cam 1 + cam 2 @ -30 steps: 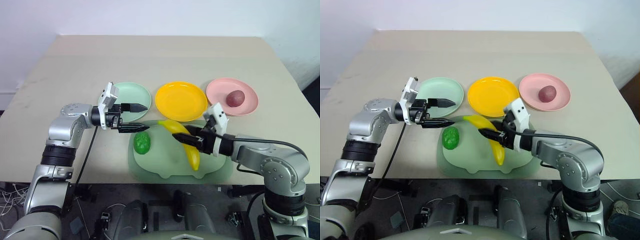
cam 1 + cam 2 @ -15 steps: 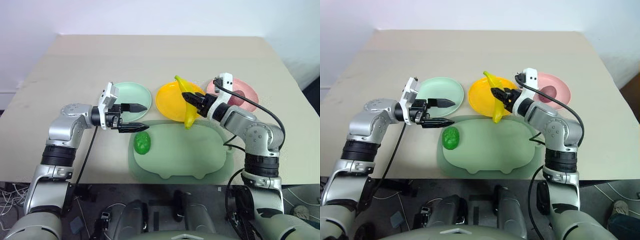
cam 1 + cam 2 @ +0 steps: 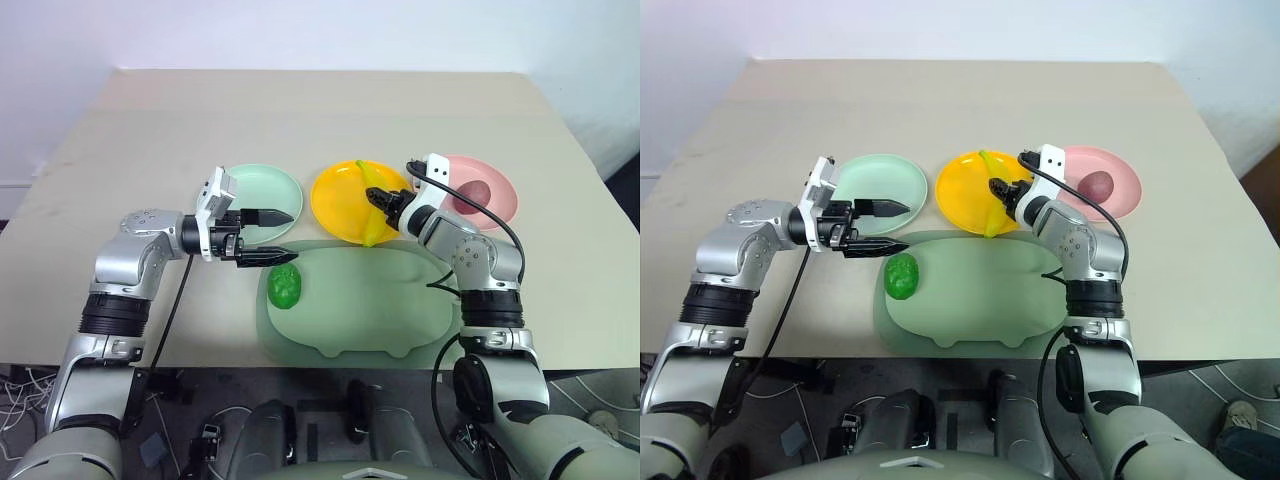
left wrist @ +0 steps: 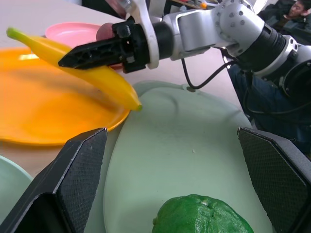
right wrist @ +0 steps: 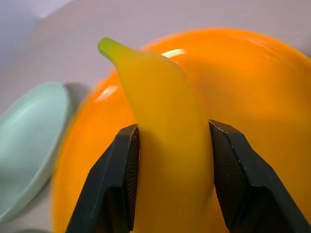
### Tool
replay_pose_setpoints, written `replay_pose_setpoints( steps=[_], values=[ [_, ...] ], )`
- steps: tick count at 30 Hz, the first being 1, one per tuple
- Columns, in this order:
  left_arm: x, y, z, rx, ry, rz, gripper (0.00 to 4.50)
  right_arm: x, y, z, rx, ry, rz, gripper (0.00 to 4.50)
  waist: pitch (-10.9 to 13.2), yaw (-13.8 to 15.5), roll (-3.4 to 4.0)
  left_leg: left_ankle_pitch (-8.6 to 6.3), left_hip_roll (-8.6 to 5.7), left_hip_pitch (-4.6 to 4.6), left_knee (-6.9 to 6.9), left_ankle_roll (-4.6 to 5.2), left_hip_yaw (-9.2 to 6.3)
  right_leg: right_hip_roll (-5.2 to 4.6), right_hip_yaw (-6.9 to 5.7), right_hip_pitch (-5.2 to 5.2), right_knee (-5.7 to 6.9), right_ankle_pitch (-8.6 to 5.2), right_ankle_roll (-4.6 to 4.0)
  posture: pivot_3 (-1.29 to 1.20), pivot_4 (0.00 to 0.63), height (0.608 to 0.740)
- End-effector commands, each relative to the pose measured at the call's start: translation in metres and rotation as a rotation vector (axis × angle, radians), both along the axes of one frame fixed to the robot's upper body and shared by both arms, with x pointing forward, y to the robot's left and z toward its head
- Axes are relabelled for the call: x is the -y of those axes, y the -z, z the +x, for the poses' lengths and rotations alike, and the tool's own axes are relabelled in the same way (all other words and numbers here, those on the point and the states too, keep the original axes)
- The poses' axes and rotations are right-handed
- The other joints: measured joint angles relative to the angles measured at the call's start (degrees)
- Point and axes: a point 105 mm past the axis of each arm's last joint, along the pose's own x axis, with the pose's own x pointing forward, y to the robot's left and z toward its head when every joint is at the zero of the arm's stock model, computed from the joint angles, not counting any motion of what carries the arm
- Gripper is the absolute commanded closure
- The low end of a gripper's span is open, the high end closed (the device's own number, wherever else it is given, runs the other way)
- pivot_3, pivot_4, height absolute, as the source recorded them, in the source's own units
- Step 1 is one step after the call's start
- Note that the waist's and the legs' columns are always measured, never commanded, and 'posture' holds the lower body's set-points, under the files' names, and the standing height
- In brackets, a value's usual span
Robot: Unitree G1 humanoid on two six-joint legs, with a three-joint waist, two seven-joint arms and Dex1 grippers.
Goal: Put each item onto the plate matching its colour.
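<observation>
Centrally, the pale green tray (image 3: 380, 300) holds the bumpy green toy (image 3: 284, 286) at its left; above it sit mint plate (image 3: 262, 192), yellow plate (image 3: 345, 205) and pink plate (image 3: 492, 190) bearing the red fruit (image 3: 476, 190). Over the yellow plate, the right gripper (image 3: 378, 199) pinches the banana (image 3: 374, 210); the left gripper (image 3: 272, 236) is spread at centre-left.
</observation>
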Motion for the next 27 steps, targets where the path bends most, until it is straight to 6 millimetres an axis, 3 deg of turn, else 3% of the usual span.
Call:
replay_pose_setpoints(
  steps=[1,2,10,15,22,27],
  values=[
    [-0.001,-0.011,-0.004,0.034,0.006,-0.021,0.0,-0.001,-0.011,0.006,0.033,0.024,-0.021,2.76,0.0,-0.01,0.0,0.0,0.0,0.0,0.0,0.0,0.0,0.0,0.0,0.0,0.01,0.0,0.0,0.0,0.15,0.74],
    [-0.001,-0.011,-0.004,0.035,0.005,-0.02,0.0,-0.001,-0.011,0.007,0.029,0.028,-0.011,2.76,0.0,0.03,0.0,0.0,0.02,0.0,0.0,0.0,-0.01,0.0,0.0,0.0,0.0,0.0,0.0,0.0,0.15,0.74],
    [-0.005,-0.014,-0.008,0.046,0.019,-0.019,0.0,0.01,-0.013,0.015,0.018,0.096,-0.077,0.07,0.01,-0.03,0.01,0.0,0.04,-0.01,0.0,0.0,0.01,0.0,0.0,-0.03,0.01,0.0,0.0,0.0,0.15,0.74],
    [-0.014,-0.015,-0.019,0.026,0.064,0.004,0.0,-0.001,-0.028,0.009,0.106,0.004,-0.016,0.07,0.01,-0.07,0.02,0.0,0.06,-0.02,-0.02,0.0,0.02,0.0,0.01,-0.04,0.01,0.0,0.0,0.0,0.15,0.74],
    [-0.018,-0.016,-0.027,0.026,0.083,0.026,0.0,0.021,-0.067,-0.008,0.343,-0.137,-0.027,0.07,0.02,0.33,0.03,-0.01,0.05,-0.05,-0.02,0.02,0.0,-0.04,0.01,-0.05,-0.01,0.0,0.0,0.0,0.15,0.74],
    [-0.019,-0.018,-0.03,0.026,0.091,0.02,0.0,0.031,-0.087,-0.058,0.492,-0.475,-0.047,0.07,0.02,0.25,0.03,-0.02,0.04,-0.04,-0.04,0.03,-0.01,0.0,0.01,-0.04,-0.03,-0.01,0.01,0.0,0.15,0.74]
  ],
)
